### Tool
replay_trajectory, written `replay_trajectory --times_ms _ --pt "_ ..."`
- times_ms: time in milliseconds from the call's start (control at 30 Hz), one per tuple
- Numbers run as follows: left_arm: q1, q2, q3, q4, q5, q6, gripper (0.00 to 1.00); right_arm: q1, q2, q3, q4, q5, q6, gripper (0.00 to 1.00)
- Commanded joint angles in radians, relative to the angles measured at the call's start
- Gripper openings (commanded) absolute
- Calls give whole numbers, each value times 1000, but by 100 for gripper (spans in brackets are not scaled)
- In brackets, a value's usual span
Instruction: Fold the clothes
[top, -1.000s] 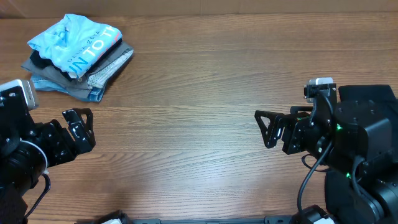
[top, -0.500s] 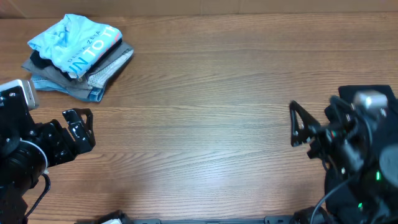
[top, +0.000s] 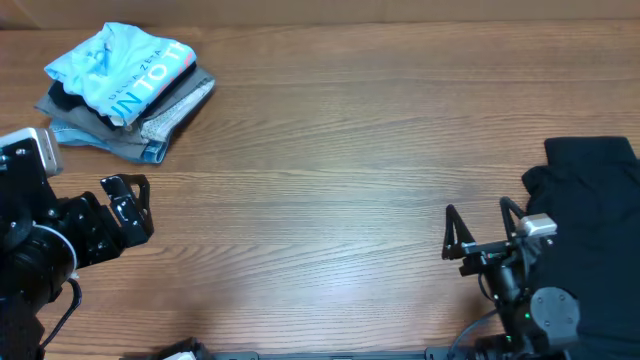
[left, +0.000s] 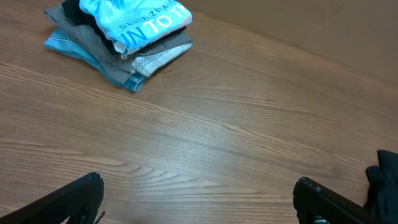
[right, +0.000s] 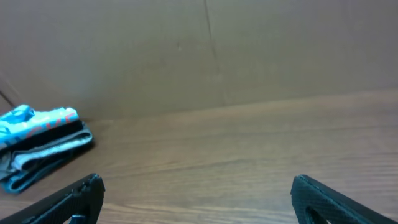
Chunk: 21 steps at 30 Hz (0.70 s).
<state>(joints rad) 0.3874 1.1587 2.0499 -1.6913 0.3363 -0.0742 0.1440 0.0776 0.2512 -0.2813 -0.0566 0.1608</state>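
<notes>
Saw the clothes stacked at upper left. Found left gripper and right gripper low in frame, gaping wide, empty.

We identify two matte-black arms. The left tool and right tool carry angular black fingers. A pale grey camera block tops each wrist; black cables loop alongside.

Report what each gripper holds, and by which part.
Nothing is held: left gripper and right gripper stand open and empty; the clothes lie stacked, untouched.
</notes>
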Motion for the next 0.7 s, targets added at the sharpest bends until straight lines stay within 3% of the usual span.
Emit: replay_trajectory --times_ms 0,200,667 --pt "-2 0 -2 2 -4 15 100 -5 -65 -121 100 -24 -4 100" --pt "-2 0 -2 2 -4 15 100 -6 -75 -239 220 -50 -4 100" --pt "-2 0 -2 2 -4 15 100 -6 -75 -243 210 -50 -5 100"
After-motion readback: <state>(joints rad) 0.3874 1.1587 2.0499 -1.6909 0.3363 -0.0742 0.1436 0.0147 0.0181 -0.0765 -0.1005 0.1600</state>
